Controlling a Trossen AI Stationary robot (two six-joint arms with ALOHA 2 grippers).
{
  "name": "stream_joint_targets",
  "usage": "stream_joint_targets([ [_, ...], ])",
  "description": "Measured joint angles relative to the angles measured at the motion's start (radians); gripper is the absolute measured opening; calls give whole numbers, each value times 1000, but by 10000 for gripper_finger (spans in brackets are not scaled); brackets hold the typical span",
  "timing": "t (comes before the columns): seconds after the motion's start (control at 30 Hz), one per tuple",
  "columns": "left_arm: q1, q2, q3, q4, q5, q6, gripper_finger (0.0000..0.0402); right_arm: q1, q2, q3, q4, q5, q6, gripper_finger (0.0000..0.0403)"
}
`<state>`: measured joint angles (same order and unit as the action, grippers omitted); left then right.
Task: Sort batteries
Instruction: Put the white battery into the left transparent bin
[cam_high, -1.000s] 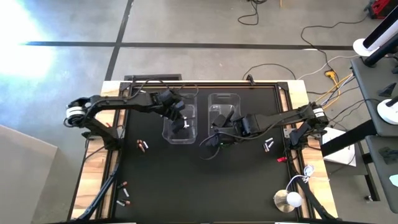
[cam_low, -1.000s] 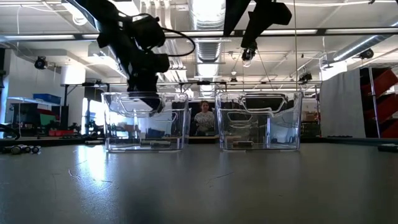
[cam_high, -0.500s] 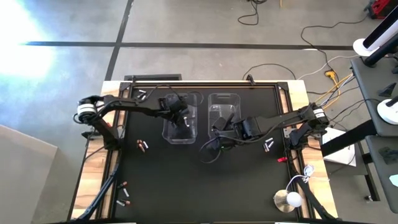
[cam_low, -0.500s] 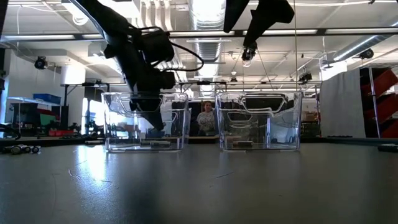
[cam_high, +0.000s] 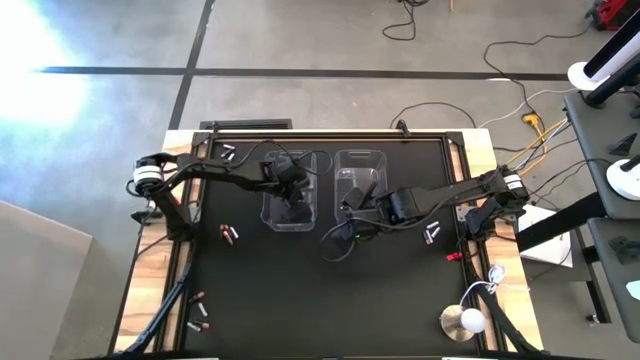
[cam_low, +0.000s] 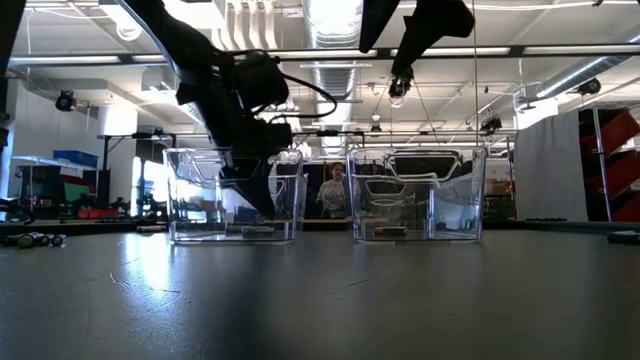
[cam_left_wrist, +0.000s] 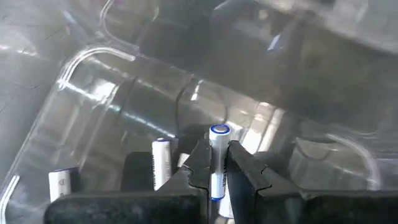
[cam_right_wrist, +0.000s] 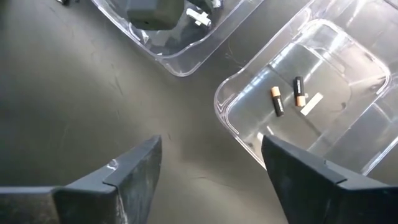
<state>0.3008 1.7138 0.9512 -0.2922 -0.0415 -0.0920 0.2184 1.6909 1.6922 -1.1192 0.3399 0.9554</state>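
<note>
Left gripper (cam_left_wrist: 214, 171) is reaching down inside the left clear bin (cam_high: 272, 214), fingers pinched on a white battery (cam_left_wrist: 217, 158) w/ a blue-ringed end. Two more white cells (cam_left_wrist: 161, 163) lie on that bin's floor beside it. Right gripper (cam_right_wrist: 211, 168) hovers above the black table (cam_high: 300, 290) just in front of the right bin (cam_high: 360, 160), jaws spread, holding nothing. Right bin has two dark copper-ended batteries (cam_right_wrist: 277, 101) on its bottom. More loose batteries (cam_high: 229, 233) sit on the table near the left arm, others (cam_high: 432, 233) near the right arm.
</note>
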Motion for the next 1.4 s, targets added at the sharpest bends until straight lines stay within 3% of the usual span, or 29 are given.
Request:
stream_joint_targets([
  [0.43, 0, 46, 2, 3, -29, 4, 11, 4, 0, 0, 1, 0, 21, 265],
  [0.73, 0, 42, 0, -6, -28, 31, 55, 4, -5, 11, -5, 0, 25, 292],
  [0.93, 0, 25, 0, -5, -27, 31, 76, 2, -38, 35, -91, 59, 217, 304],
  [1.13, 0, -31, 0, 7, -28, 30, 100, 11, -115, 30, -257, 202, 497, 298],
  [1.4, 0, -157, 0, 28, -51, 30, 135, 13, -206, -102, -370, 212, 710, 282],
])
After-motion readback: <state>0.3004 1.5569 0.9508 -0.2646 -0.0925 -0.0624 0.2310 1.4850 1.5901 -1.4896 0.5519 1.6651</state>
